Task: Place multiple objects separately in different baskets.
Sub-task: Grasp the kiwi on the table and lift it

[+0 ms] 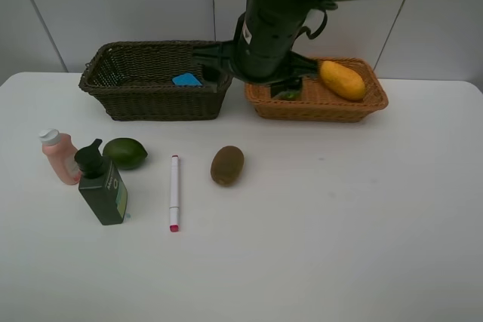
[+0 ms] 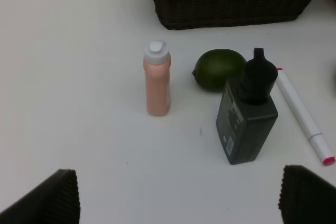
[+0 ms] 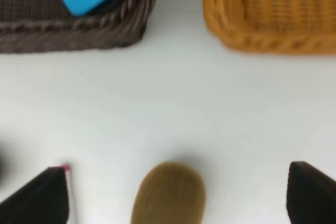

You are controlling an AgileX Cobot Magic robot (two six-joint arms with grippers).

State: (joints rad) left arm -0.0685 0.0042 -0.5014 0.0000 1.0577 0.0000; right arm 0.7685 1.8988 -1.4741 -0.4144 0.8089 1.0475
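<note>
Hanging wide apart, the right gripper (image 3: 178, 187) frames what looks like the kiwi (image 3: 168, 200). Left gripper (image 2: 181, 195) gapes too, facing the pink bottle (image 2: 157, 80).

Desk: white, flat, smooth top (image 1: 339, 224).

Far side: deep dark olive-brown rectangular wicker basket (image 1: 155, 99) on the left, shallower light orange-tan rectangular wicker basket (image 1: 317, 109) on the right. They stand side by side with a narrow strip of desk between them.

Near left: pink plastic bottle with white cap (image 1: 60, 157), upright. Dark green square pump bottle with black pump (image 1: 103, 186), upright, just beside it. Green round fruit (image 1: 125, 153) close behind the pump bottle; contact cannot be told.

Centre: white marker with pink tip (image 1: 174, 190) lying flat, tip towards the near edge. Brown oval kiwi (image 1: 227, 165) to its right, apart from it.
</note>
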